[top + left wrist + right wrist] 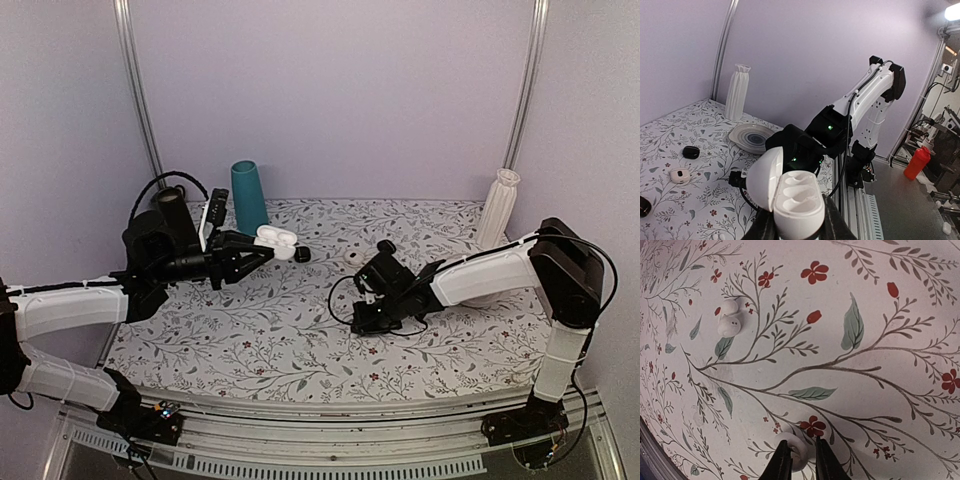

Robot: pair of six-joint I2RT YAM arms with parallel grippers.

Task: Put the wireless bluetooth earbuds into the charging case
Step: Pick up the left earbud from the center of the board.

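Observation:
My left gripper (268,247) is shut on the charging case (277,239) and holds it above the cloth at the back left. In the left wrist view the case (792,197) stands with its lid open to the left and both sockets empty, my gripper (800,226) clamped on its lower body. My right gripper (362,322) is down at the cloth in the middle. In the right wrist view its jaws (803,462) are nearly closed around one white earbud (799,450) lying on the cloth. The other earbud (729,323) lies loose further off, up and to the left.
A teal cylinder (248,195) stands at the back left and a white ribbed vase (498,207) at the back right. A black lump (303,254) and a white round dark-centred piece (355,256) lie between the arms. A striped plate (751,137) lies near the vase.

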